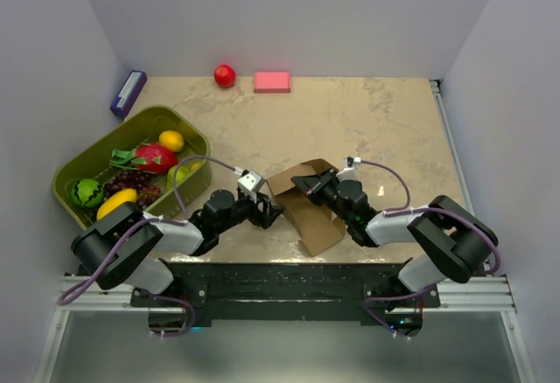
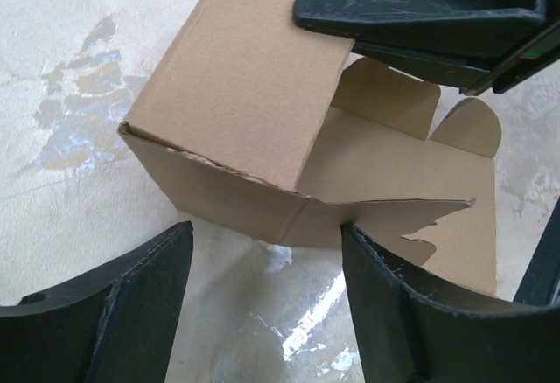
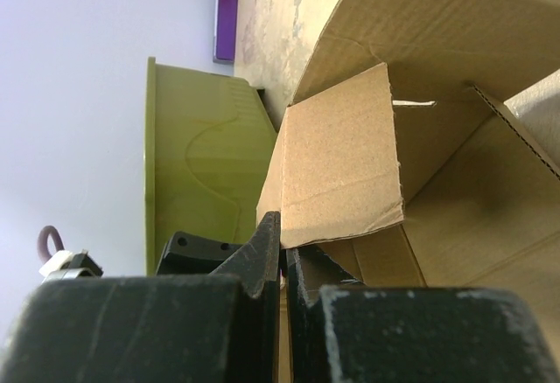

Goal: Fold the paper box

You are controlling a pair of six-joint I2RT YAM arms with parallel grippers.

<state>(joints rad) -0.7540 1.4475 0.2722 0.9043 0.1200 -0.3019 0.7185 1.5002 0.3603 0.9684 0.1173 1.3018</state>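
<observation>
The paper box (image 1: 308, 210) is brown cardboard, partly folded, lying open near the table's front middle. In the left wrist view the paper box (image 2: 236, 94) shows one raised wall and open flaps. My left gripper (image 1: 268, 214) is open; its gripper (image 2: 262, 252) stands just before the box's near edge, and the right fingertip (image 2: 367, 252) touches that edge. My right gripper (image 1: 308, 185) is shut on an upright flap of the box (image 3: 341, 164). In the right wrist view the gripper (image 3: 283, 241) pinches the flap's lower corner. The right gripper's fingers (image 2: 429, 7) show above the box in the left wrist view.
A green bin (image 1: 79, 163) of toy fruit stands at the left, close to the left arm; its wall (image 3: 210, 182) shows behind the flap. A small purple box (image 1: 128, 93), a red ball (image 1: 225, 75) and a pink block (image 1: 272, 81) lie along the back wall.
</observation>
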